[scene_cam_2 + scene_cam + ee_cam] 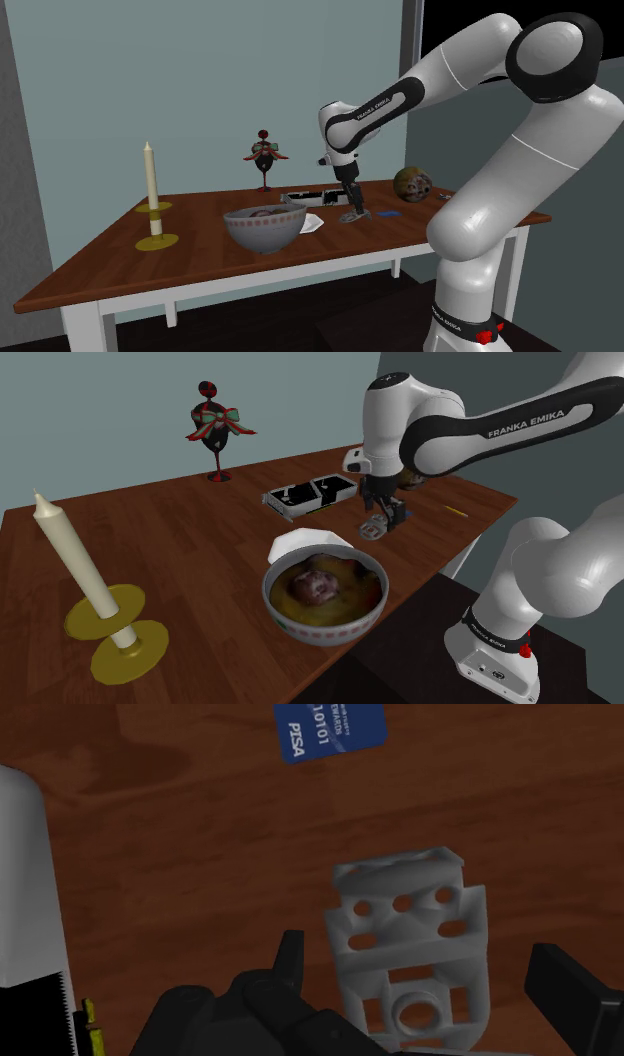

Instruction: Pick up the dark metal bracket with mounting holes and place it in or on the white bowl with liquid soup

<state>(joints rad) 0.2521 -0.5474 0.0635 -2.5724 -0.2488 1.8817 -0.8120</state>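
Observation:
The bracket [408, 959] is drawn light grey, with several mounting holes and a round opening. It lies flat on the wooden table [180, 532]. My gripper [416, 946] is open and low over it, one black finger on each side, and neither finger touches it. In the shoulder view the gripper [385, 514] hangs just above the bracket [372, 531], a short way beyond the white bowl [325, 597]. The bowl holds yellow soup with a dark lump in it. In the second exterior view the bowl [264, 229] stands to the left of the gripper [351, 204] and the bracket [353, 215].
A white plate [309, 541] lies between bowl and bracket. A graphics card [309, 495] sits behind it, and a blue card [331, 728] just past the bracket. Further off are a candle on a gold holder [75, 557], a bow-tied goblet [215, 427], a mottled ball [412, 183] and a pencil [455, 510].

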